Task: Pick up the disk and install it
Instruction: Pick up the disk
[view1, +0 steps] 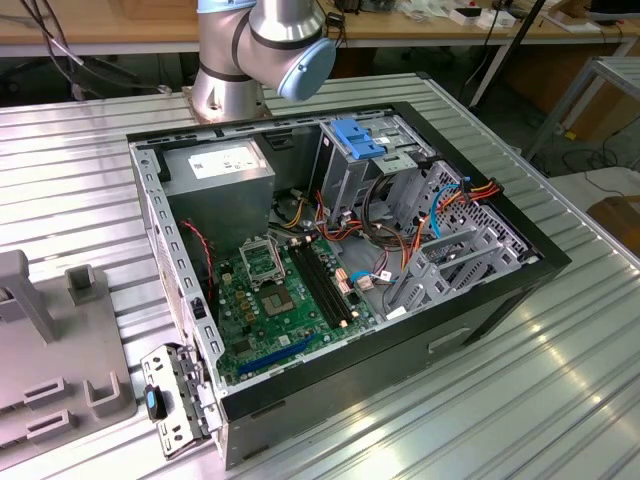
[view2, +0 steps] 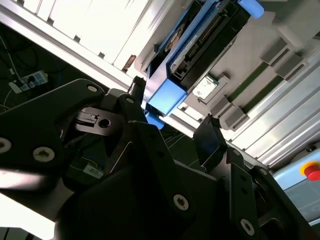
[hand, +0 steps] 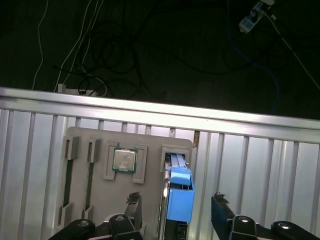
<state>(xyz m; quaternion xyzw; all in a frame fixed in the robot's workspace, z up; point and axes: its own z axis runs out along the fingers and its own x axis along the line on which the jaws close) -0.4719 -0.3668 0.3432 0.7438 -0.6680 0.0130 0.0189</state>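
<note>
The disk (hand: 179, 196) stands on edge in a slot of a grey fixture plate (hand: 150, 139), its bright blue carrier end facing the camera. In the second wrist view the disk (view2: 202, 42) shows its dark body and connector edge inside the blue frame. My gripper (hand: 176, 202) is open just above it, with one black fingertip (hand: 134, 200) on each side of the blue end and a gap on both sides. The gripper (view2: 172, 102) straddles the same blue end in the second wrist view. Nothing is held.
A processor chip (hand: 124, 160) lies in a pocket of the fixture beside the disk. In the exterior view an open computer case (view1: 480, 300) sits on the ribbed metal table, with another blue carrier (view1: 355, 135) in its drive bay. The fixture (view1: 40, 340) lies at the exterior view's left.
</note>
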